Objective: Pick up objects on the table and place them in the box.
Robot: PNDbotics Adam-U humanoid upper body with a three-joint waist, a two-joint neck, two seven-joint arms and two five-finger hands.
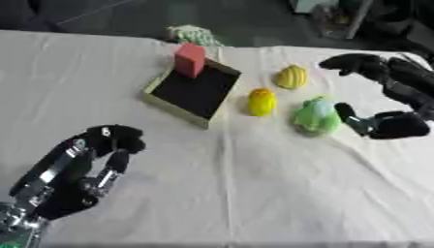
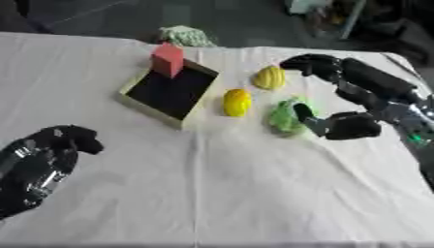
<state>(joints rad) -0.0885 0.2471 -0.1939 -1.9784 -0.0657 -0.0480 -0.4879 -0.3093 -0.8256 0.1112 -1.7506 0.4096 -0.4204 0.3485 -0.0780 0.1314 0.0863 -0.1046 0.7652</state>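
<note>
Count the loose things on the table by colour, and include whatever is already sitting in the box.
Red: 1, the red block in the box
Yellow: 2, the yellow object nearer the box and the yellow object farther back
Green: 1, the green object by the right hand
Total: 4

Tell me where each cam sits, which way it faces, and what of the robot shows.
Left eye view: in the head, looking down at the table; left hand curled at lower left.
Right eye view: same head, slightly offset; right hand open near the green object.
Shared: box, red block, two yellow objects.
</note>
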